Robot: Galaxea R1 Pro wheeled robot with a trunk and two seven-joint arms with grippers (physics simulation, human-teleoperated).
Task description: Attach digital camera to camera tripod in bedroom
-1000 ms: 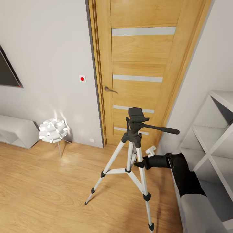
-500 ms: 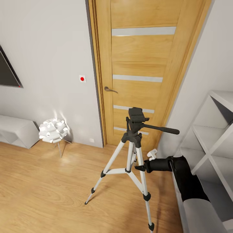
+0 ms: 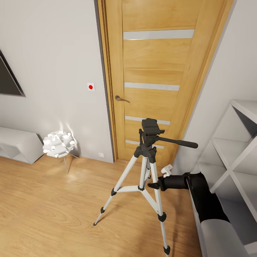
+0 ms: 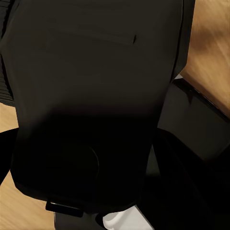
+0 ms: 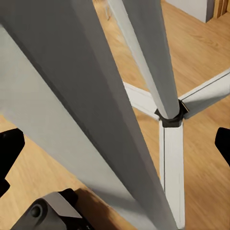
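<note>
Bedroom corner, head view. The camera tripod stands upright on the wood plank floor in front of the oak door, legs spread, black head on top, pan bar pointing toward the white shelf unit on the robot's right. Open floor lies on the robot's left of the tripod, out to the lit white floor lamp and the low white cabinet against the grey wall. On the right, room is tight: the shelf unit's edge sits just beside the right arm.

Right gripper: reaches in at about mid-height of the tripod's legs, its black tip level with the near leg and close against it. From the head view contact cannot be judged. The right wrist view gives more: the silver-white legs run straight through the frame between the two black fingertips, which sit at opposite borders, so the gripper is spread wide around a leg, not closed on it. The black brace joint with its spreader arms shows beyond.

Left wrist view: a dark chunky black body fills most of it, wood floor at the edges. Whether this is the digital camera, and how the left gripper stands, cannot be told.
</note>
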